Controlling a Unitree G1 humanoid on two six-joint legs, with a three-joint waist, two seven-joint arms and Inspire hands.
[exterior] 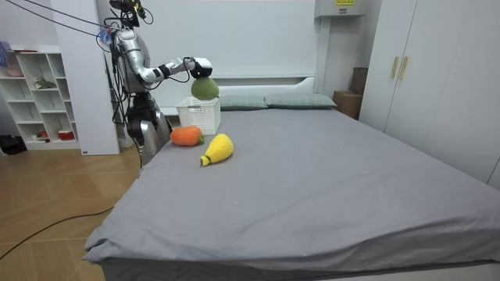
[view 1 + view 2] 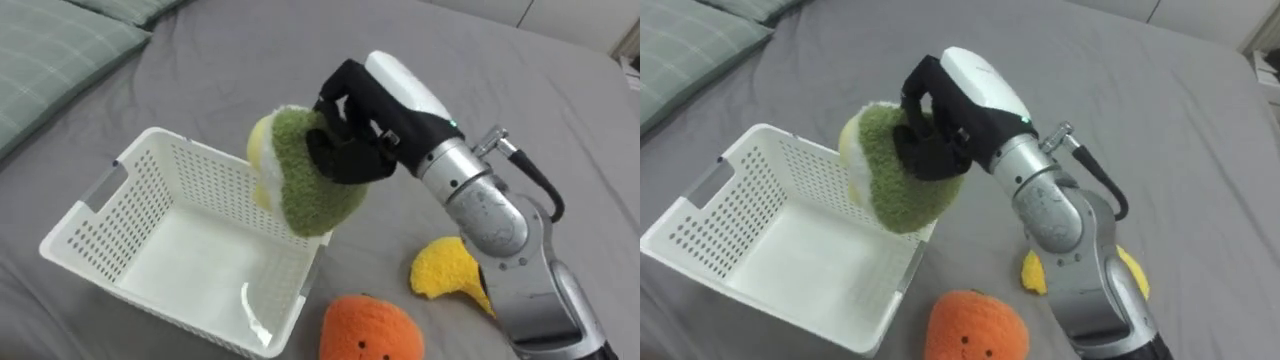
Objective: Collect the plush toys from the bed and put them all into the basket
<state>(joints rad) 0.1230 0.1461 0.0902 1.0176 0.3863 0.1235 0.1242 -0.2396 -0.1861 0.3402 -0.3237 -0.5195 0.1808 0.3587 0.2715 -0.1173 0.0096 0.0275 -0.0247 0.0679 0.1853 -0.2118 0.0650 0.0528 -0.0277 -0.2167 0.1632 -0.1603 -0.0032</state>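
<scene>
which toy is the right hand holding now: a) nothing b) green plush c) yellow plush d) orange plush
B: the right hand has its fingers curled round the green plush toy above the white basket, while the orange plush and the yellow plush lie on the grey bed.

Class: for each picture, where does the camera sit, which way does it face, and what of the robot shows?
Left eye view: robot's head, looking down at bed; right hand holds green toy above basket.
Right eye view: same head, same scene.
Room view: across the room, facing bed; whole robot standing.
All share orange toy, yellow toy.
</scene>
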